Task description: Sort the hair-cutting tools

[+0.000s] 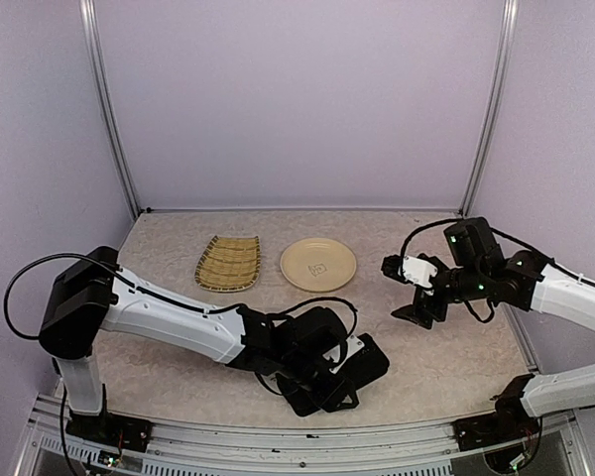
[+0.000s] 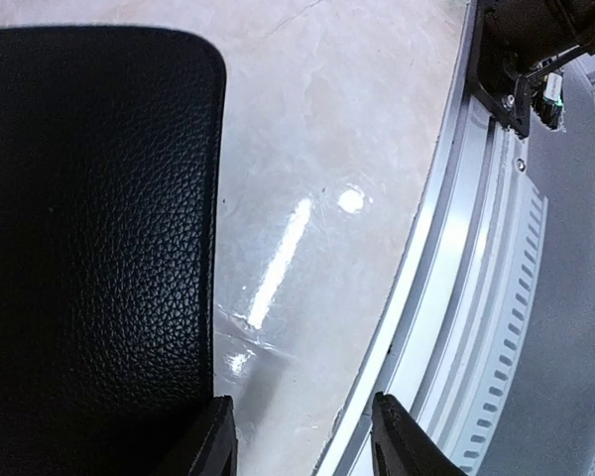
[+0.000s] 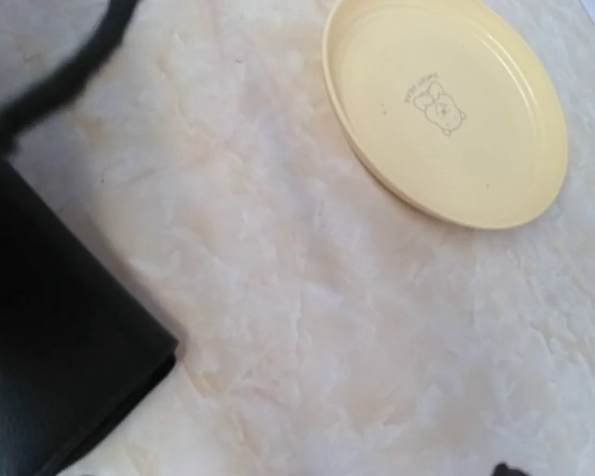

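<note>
No scissors or clips show, presumably shut inside the black case just beside the left gripper, whose jaws stand apart, so a clumsy nudge could slide it over the nearby bench rim; the right gripper, well away, is wide open.

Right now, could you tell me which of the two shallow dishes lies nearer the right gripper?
The round pale-yellow plate; the ribbed woven bamboo tray lies farther away, to the plate's left.
</note>
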### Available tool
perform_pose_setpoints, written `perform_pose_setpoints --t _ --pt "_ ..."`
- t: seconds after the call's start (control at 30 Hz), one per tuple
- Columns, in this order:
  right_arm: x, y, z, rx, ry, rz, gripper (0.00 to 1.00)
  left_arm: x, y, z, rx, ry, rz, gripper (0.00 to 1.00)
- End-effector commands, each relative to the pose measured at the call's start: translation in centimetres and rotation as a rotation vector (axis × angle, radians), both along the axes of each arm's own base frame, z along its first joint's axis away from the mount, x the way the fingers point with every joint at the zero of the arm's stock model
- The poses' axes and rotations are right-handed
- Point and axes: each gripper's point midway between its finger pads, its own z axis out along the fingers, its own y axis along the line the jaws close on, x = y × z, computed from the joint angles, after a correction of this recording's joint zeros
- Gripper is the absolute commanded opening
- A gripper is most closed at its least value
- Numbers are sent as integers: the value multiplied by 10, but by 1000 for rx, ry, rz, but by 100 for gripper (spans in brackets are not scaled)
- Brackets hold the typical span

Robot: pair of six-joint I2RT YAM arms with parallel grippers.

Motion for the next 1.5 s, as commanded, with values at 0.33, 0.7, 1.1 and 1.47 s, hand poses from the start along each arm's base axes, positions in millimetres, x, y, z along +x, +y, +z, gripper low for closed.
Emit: perform_pose_setpoints --t 0.33,0.7,1.1,1.47 --pt "-53 33 -18 38 159 370 69 26 19 120 -185 -223 177 48" --pt "-103 87 -60 -137 59 609 70 64 152 68 -75 -318 498 48" --pt "-108 118 -103 -235 -51 679 74 37 164 17 -39 -276 342 49" --pt "-105 124 -129 -275 -12 629 74 52 152 -21 31 -303 243 41"
